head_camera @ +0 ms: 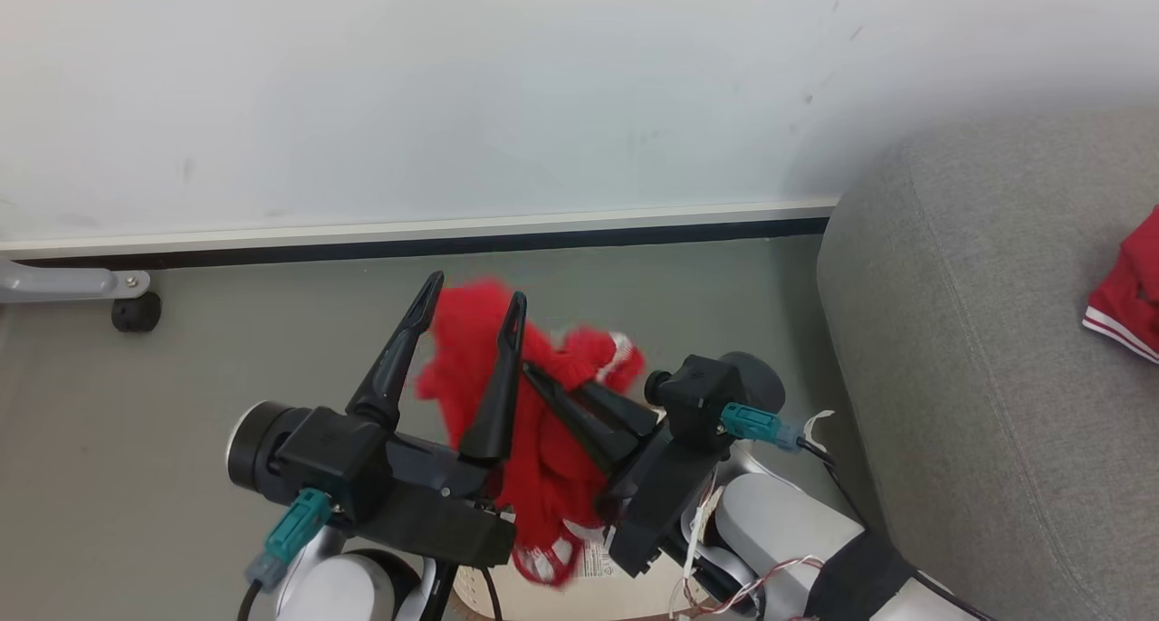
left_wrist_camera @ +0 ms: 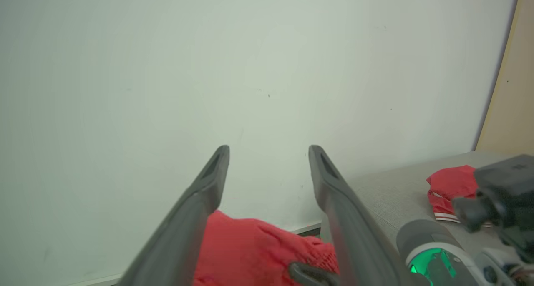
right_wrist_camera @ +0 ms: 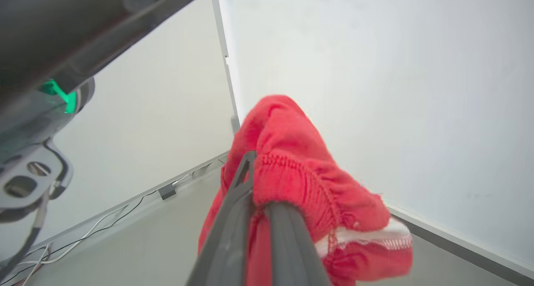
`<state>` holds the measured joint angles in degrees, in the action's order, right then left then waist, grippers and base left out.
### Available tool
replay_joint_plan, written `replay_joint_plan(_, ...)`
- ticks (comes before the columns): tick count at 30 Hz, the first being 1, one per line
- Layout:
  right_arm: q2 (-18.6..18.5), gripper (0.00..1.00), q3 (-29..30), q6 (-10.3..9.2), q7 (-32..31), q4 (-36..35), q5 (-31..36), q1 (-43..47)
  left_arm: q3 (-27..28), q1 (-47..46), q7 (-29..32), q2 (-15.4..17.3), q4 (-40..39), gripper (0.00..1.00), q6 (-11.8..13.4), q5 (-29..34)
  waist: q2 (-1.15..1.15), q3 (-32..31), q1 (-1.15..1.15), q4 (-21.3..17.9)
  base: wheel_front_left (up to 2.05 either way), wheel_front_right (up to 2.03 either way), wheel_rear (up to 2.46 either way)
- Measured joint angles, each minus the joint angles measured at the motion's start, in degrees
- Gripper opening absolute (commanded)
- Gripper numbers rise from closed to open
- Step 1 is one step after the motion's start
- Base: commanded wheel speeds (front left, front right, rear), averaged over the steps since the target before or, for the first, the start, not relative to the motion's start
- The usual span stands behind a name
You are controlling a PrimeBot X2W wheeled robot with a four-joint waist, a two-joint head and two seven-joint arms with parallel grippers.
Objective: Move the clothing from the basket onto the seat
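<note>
Left gripper (head_camera: pixel 476 288) jaws spread wide, red clothing (head_camera: pixel 543 476) loose between them; right gripper (head_camera: pixel 554 378) jaws clenched on that clothing, held above basket (head_camera: pixel 634 600), beside sofa (head_camera: pixel 978 377) carrying another red garment (head_camera: pixel 1127 297).

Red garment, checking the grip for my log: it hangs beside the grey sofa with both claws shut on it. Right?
Not quite: only the right claw is shut on the red garment; the left claw stands open, as the left wrist view shows.

Loosely knitted, soft red cloth makes up the clothing (head_camera: pixel 457 349). At the right, the seat (head_camera: pixel 978 377) wears matt grey woven fabric; the floor (head_camera: pixel 226 349) looks smooth and dull.
</note>
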<state>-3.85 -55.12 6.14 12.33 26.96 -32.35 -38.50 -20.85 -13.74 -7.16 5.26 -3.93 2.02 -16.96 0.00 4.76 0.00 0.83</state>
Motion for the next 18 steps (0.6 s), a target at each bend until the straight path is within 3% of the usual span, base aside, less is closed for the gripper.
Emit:
replay_joint_plan(8,-0.5,0.00,2.6,-0.21,0.9,1.1,-0.4,0.0,-1.1,2.8,0.9,2.7,-0.8,1.00,-0.6,1.0,0.00,0.3,0.00,-1.2,0.00,0.00,0.00)
replay_joint_plan(18,-4.8,0.00,7.5,-3.09,1.4,0.6,-0.9,0.0,-4.3,7.0,2.5,6.0,-2.9,1.00,-2.6,3.8,0.00,1.9,0.00,-4.3,0.00,0.00,0.00)
